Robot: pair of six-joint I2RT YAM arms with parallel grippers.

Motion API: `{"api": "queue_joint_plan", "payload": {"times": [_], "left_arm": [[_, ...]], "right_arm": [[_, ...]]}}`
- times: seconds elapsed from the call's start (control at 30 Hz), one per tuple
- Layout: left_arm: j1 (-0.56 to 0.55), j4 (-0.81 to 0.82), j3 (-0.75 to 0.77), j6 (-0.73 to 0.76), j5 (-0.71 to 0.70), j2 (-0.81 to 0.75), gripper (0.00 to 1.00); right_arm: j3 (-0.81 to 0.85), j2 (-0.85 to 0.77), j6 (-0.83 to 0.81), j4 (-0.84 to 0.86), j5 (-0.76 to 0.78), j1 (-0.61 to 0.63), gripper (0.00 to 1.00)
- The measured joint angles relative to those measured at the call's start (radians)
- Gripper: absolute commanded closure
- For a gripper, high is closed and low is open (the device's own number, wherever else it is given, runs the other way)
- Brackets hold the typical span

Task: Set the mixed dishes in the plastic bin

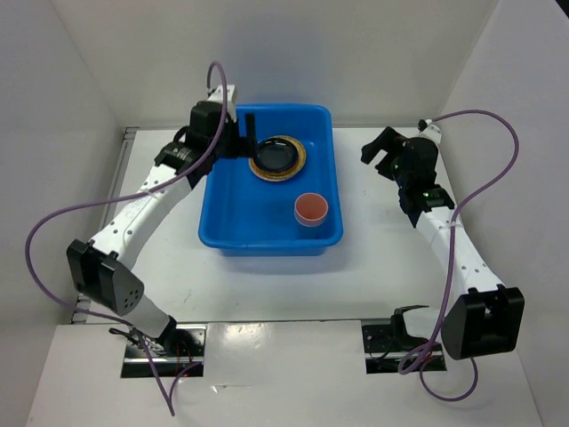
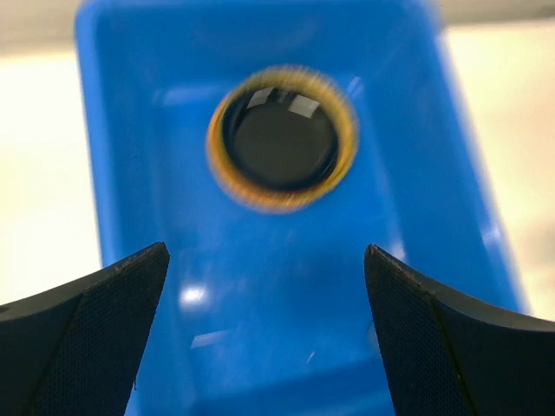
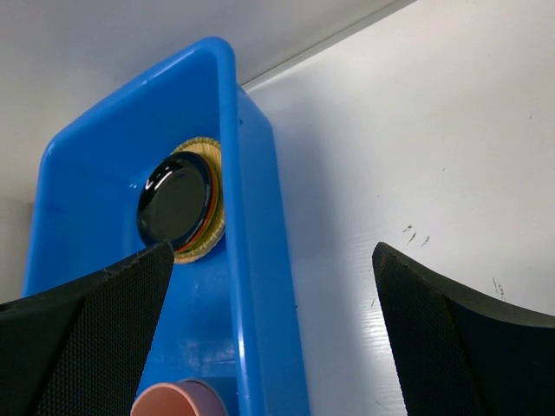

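The blue plastic bin (image 1: 267, 227) is sitting on the white table (image 1: 382, 258), between the two arms; a glossy black plate (image 1: 275, 156) is lying inside it towards the far end, resting on top of a tan woven plate (image 1: 277, 177) whose rim is showing all round; the small reddish-pink cup (image 1: 311, 209) is standing upright in the bin's near right corner, apart from the stack.

The left gripper (image 1: 242, 142) is hanging over the far left part of the bin, just beside the stack; its fingers (image 2: 95, 329) are standing wide apart with nothing between them, and its wrist camera is looking down on the black plate (image 2: 279, 139) ringed by the woven rim (image 2: 218, 169), somewhat blurred.

The right gripper (image 1: 380, 151) is hovering over bare table (image 3: 416, 130), to the right of the bin and apart from it; its jaws are spread and gripping nothing; from there the bin's wall (image 3: 256, 260), the black plate (image 3: 175, 201) and the cup (image 3: 173, 400) are all showing.
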Motion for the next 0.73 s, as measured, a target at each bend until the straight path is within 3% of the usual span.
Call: {"api": "queue_joint_plan", "payload": {"times": [0.13,0.3,0.53,0.73], "left_arm": [[0.021,-0.003,-0.231,-0.023,-0.007,-0.108,0.00],[0.050,-0.008,-0.392,-0.031,-0.006,-0.230,0.00],[0.059,0.018,-0.468,-0.034,0.002,-0.387,0.00],[0.059,0.026,-0.494,-0.051,0.013,-0.401,0.00]], "right_arm": [[-0.060,-0.025,0.005,0.007,0.001,0.000,0.00],[-0.142,-0.074,0.018,0.011,0.001,0.005,0.00],[-0.184,-0.129,0.020,0.024,0.000,0.021,0.00],[-0.191,-0.155,0.020,0.023,-0.002,0.025,0.00]]}}
